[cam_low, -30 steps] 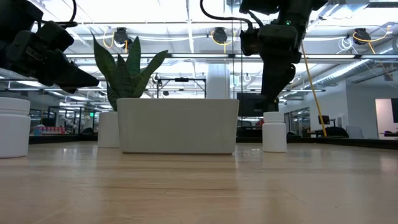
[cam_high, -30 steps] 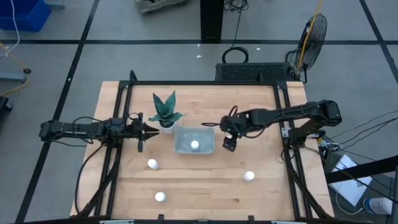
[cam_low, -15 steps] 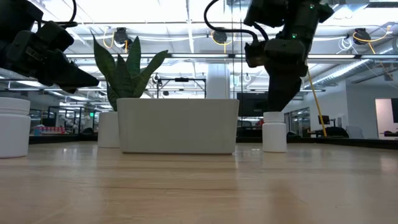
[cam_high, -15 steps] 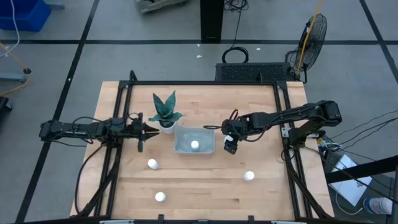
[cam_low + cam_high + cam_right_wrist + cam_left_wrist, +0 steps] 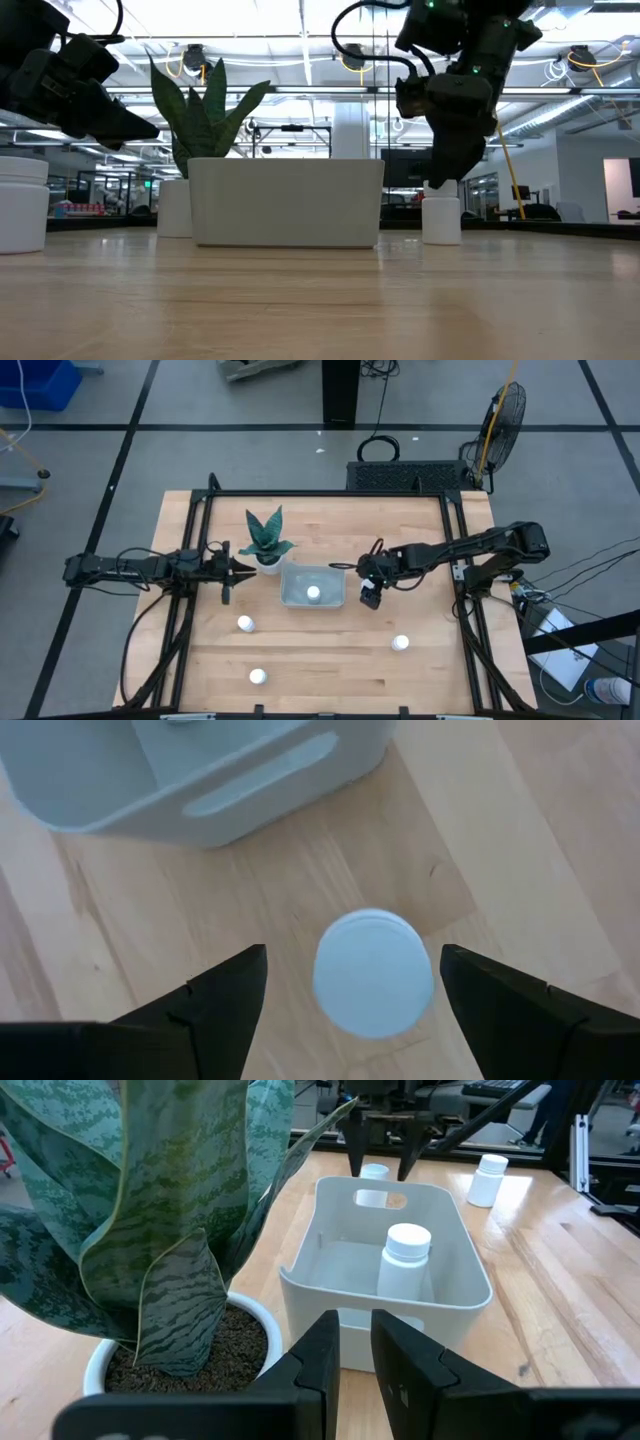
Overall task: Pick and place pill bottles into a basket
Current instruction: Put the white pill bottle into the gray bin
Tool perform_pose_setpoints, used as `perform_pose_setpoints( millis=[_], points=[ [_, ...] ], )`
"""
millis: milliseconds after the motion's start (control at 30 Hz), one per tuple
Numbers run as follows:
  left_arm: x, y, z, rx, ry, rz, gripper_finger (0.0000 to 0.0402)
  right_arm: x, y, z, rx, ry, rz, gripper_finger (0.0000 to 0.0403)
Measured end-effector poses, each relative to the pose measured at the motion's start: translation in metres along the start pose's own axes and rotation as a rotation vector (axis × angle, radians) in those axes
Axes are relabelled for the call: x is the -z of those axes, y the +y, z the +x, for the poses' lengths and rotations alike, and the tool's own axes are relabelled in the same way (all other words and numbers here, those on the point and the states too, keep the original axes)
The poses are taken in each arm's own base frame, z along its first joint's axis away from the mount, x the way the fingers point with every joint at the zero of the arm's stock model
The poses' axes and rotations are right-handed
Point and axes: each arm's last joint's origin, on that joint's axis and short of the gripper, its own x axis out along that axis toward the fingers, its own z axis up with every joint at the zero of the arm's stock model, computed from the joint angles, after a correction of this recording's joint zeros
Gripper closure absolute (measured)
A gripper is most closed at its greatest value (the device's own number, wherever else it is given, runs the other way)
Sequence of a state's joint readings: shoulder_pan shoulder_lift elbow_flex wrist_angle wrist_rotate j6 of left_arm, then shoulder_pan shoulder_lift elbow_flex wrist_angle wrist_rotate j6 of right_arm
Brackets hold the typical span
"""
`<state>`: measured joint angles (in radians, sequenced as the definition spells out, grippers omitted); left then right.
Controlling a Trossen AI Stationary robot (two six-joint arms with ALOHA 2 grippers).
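One pill bottle (image 5: 373,972) between spread right pincer (image 5: 350,995).

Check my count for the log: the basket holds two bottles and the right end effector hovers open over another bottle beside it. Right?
Not quite. The basket holds one bottle, as the high view shows. The right end effector does hover open over another bottle beside it.

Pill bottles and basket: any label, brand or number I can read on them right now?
None readable.
Pill bottle in the basket: plain white, no print visible.
Bottle under the right tool: only its blank cap shows.
Basket walls: no markings visible.
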<state>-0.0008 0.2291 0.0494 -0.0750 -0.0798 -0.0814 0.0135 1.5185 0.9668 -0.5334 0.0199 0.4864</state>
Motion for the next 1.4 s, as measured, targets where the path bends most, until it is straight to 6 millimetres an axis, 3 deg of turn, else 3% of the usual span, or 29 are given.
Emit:
perform_pose_setpoints(
  millis=[400, 500, 667, 1167, 1400],
  points=[
    [0.0, 0.0, 0.0, 0.0, 0.0, 0.001, 0.0337, 0.001, 0.0, 0.004, -0.031, -0.016, 0.007, 0.0128],
    [0.0, 0.0, 0.0, 0.0, 0.0, 0.002, 0.0337, 0.0, -0.003, 0.004, -0.029, -0.018, 0.013, 0.016],
    [0.0, 0.0, 0.0, -0.001, 0.0, 0.008, 0.0337, -0.002, -0.005, 0.004, -0.027, -0.025, 0.001, 0.0254],
    [0.0, 0.0, 0.0, -0.001, -0.001, 0.007, 0.0337, -0.019, 0.001, 0.001, -0.049, -0.219, -0.129, 0.0256],
    [0.0, 0.0, 0.0, -0.001, -0.002, 0.006, 0.0337, -0.043, 0.013, -0.019, -0.079, -0.327, -0.204, 0.0256]
  ],
)
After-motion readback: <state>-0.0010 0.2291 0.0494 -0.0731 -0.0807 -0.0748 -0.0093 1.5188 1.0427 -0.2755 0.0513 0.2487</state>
